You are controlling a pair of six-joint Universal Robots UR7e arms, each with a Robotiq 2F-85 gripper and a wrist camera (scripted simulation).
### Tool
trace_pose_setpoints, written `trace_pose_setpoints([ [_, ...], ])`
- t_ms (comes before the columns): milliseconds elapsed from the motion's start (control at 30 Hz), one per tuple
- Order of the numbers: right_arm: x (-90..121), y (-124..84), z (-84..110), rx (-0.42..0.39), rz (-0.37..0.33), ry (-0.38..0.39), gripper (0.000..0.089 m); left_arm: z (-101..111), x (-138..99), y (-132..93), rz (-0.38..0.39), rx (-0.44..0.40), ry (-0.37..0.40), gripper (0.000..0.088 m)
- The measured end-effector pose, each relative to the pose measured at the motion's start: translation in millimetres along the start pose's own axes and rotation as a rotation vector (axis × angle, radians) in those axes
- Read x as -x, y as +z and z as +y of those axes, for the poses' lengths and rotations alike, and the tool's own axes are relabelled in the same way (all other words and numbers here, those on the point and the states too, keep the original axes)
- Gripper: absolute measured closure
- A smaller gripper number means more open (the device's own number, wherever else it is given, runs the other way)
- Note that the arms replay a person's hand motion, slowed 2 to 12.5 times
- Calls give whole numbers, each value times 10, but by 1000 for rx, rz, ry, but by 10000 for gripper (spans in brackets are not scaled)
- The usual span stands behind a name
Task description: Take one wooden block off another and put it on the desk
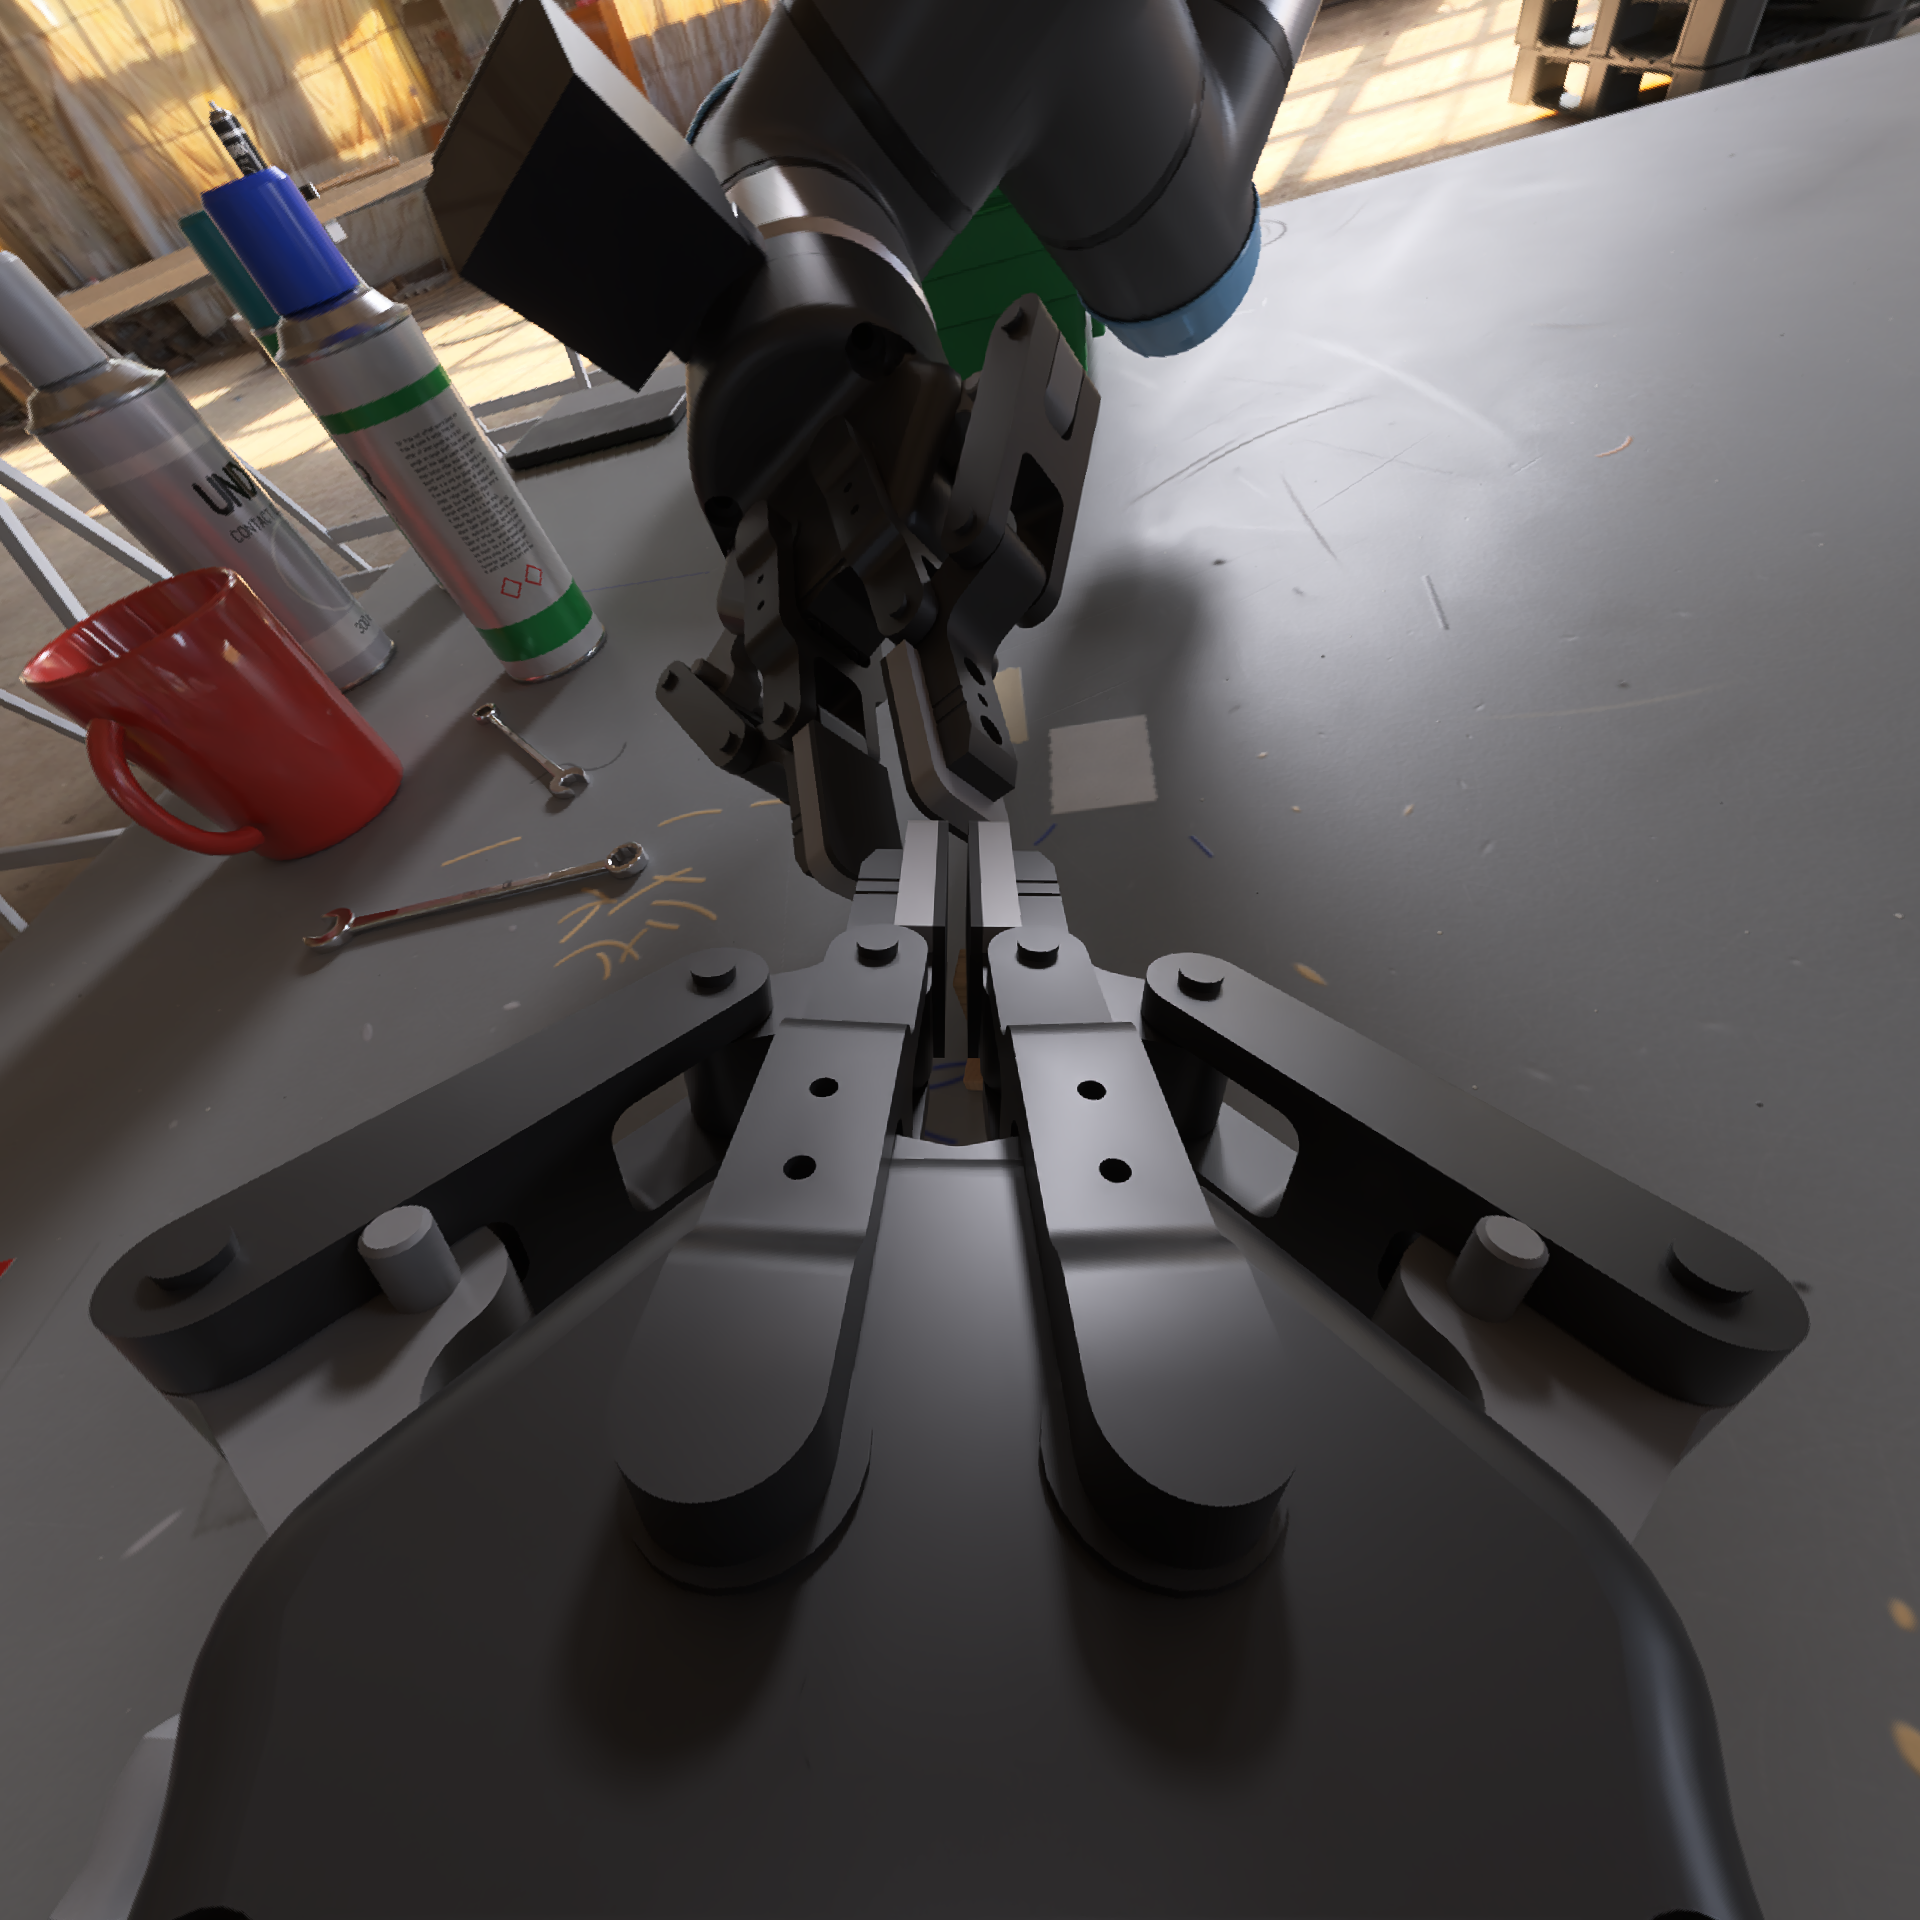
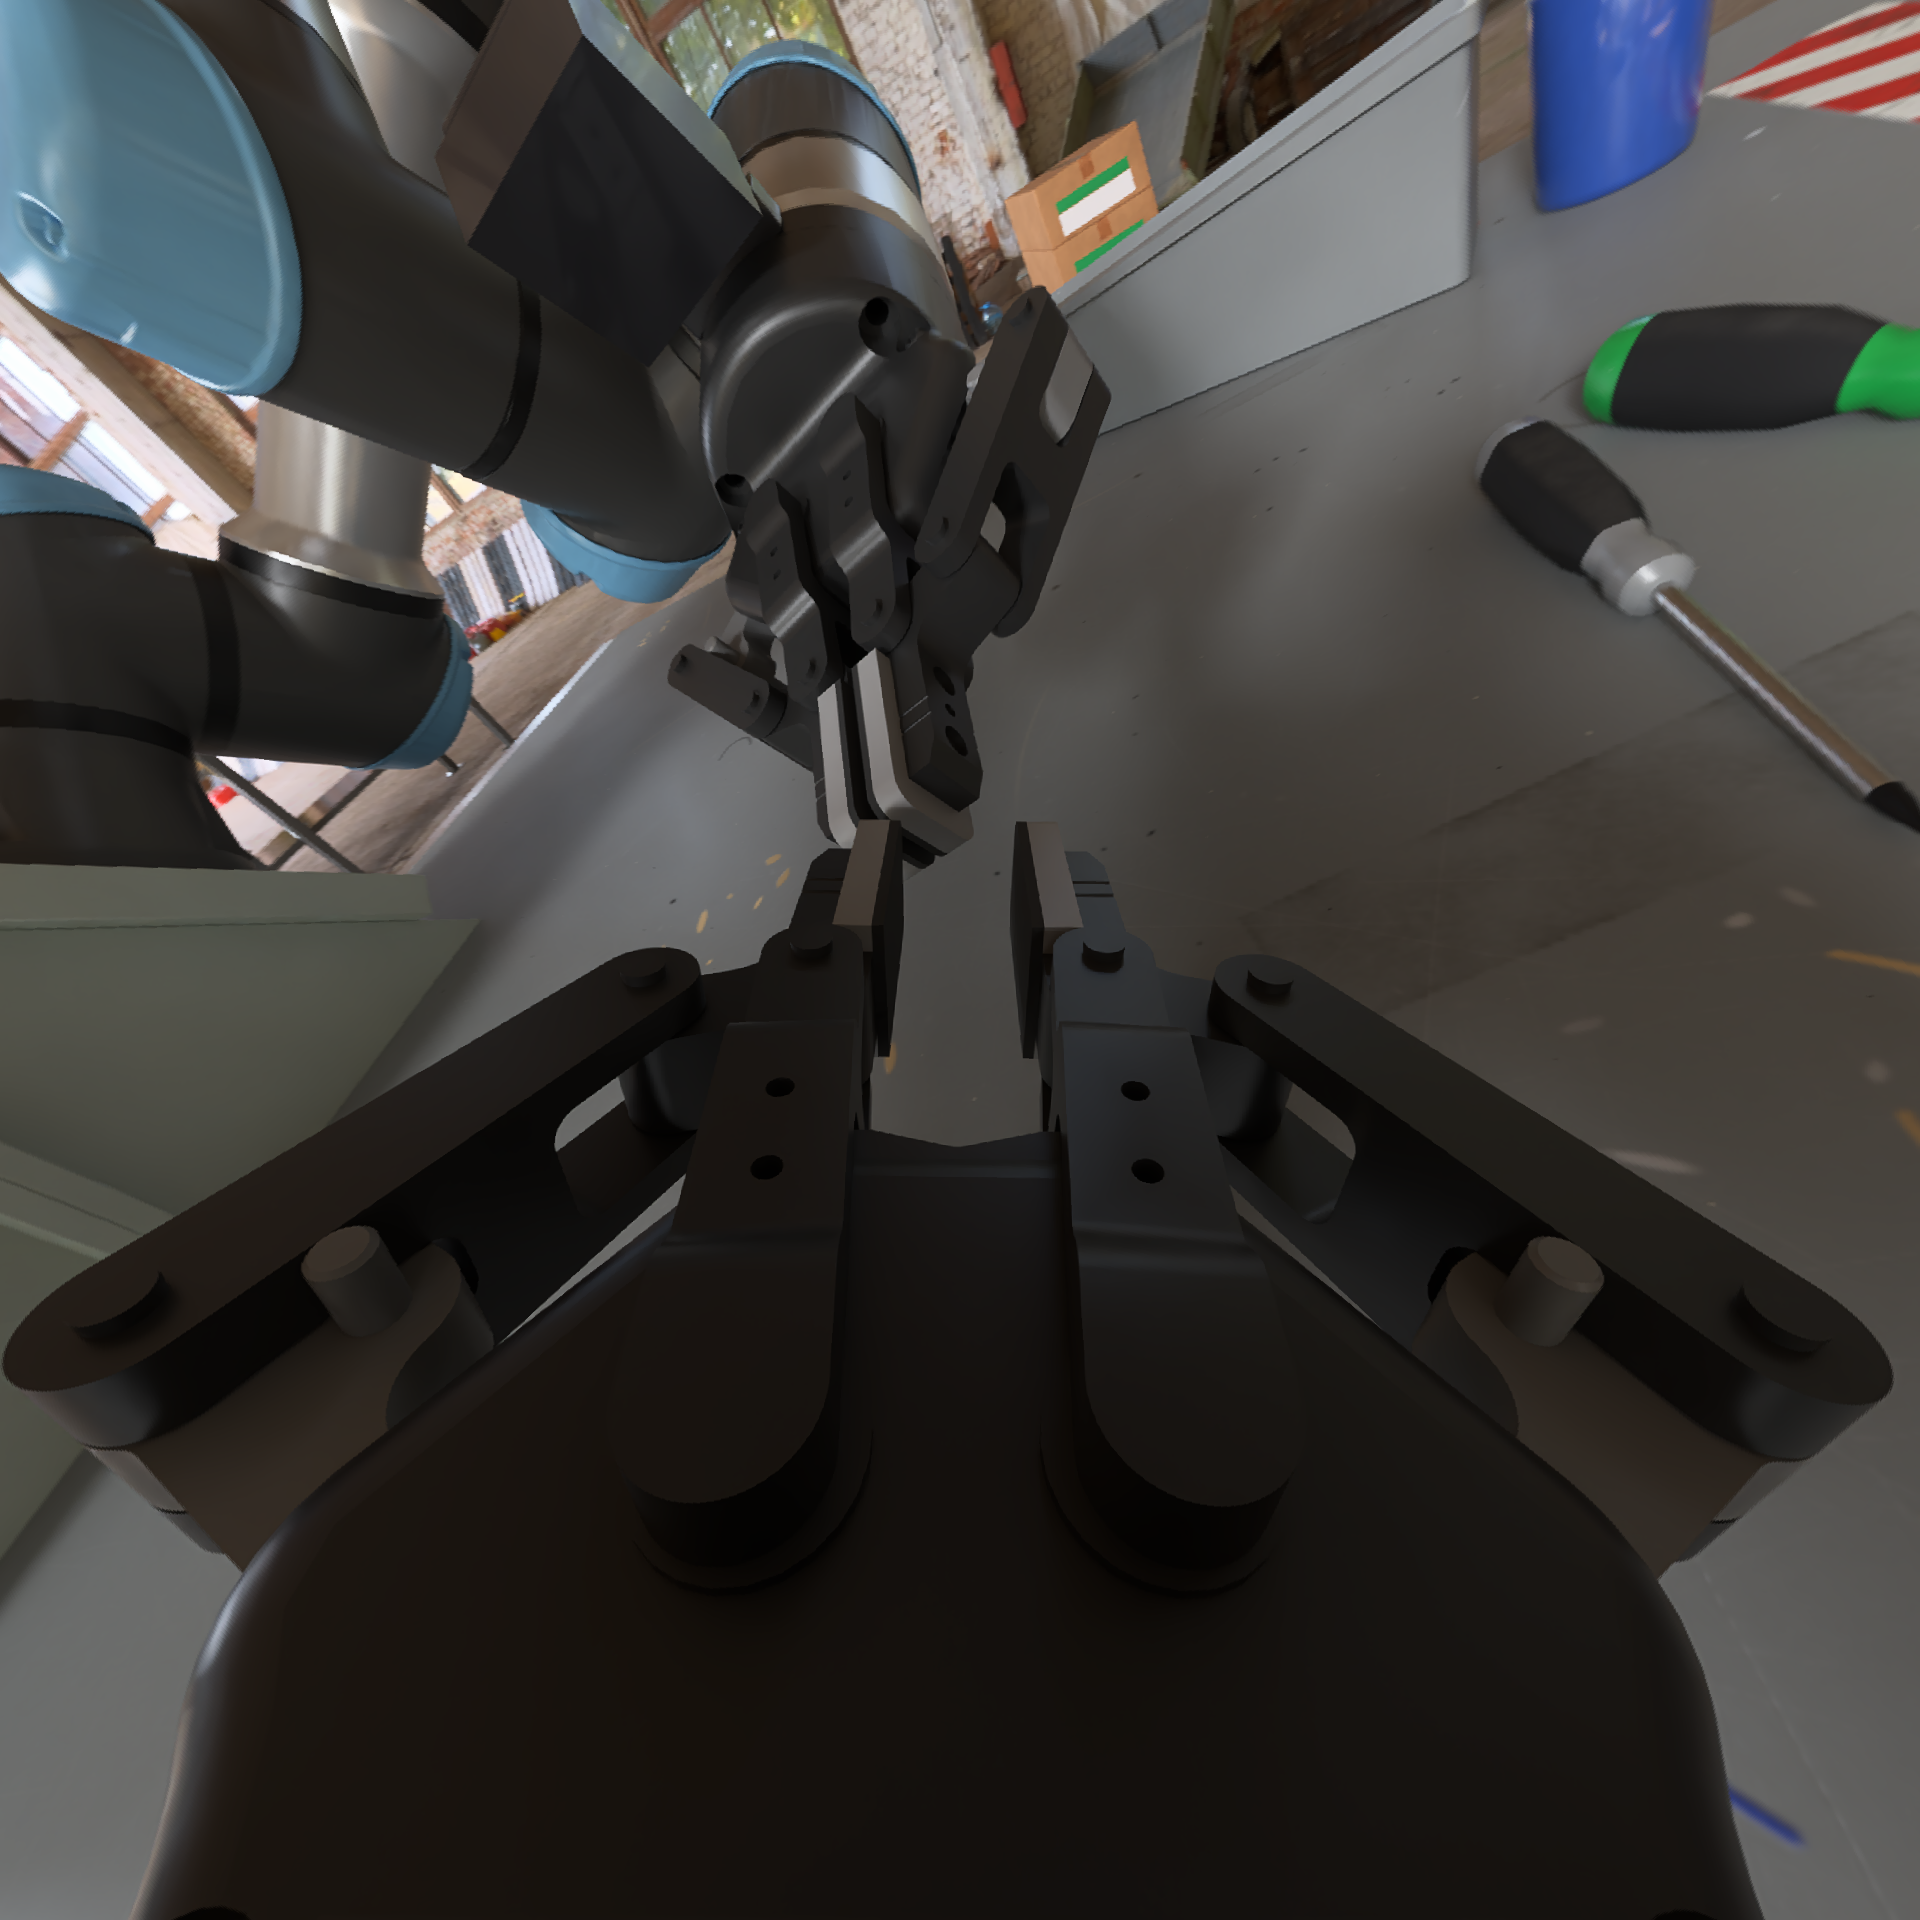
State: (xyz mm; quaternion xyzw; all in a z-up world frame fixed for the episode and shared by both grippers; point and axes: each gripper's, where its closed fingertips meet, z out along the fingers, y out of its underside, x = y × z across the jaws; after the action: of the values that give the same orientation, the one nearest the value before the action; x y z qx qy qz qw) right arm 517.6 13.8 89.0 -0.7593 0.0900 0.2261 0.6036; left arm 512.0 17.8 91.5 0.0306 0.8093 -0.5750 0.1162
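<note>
Pale wooden block (image 1: 1101,764) seen on desk (image 1: 1558,623), well apart from red mug (image 1: 208,717); left gripper (image 1: 956,871) pinched near-closed, empty; right gripper (image 2: 956,871) part-spread, empty; approach to be squared w/ block before jaws are closed.

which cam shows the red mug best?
Left wrist view: the glossy red ceramic mug sits whole at the left on the grey desk, handle and rim visible. The right wrist view shows none of it.
</note>
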Motion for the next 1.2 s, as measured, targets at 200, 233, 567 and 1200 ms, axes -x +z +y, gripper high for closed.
trace_pose_setpoints([
  [200,-59,-49,-50,-22,62,-79,694,3,42,-7,-2,-15,-39,849],
  [233,-63,-59,-59,-25,69,-92,686,2,47,-8,-2,-17,-42,849],
  [567,-134,-71,1,53,220,-318,566,24,185,-26,-30,-27,-155,850],
  [1200,-267,-9,491,424,386,-389,600,179,79,-201,-25,181,-11,882],
])
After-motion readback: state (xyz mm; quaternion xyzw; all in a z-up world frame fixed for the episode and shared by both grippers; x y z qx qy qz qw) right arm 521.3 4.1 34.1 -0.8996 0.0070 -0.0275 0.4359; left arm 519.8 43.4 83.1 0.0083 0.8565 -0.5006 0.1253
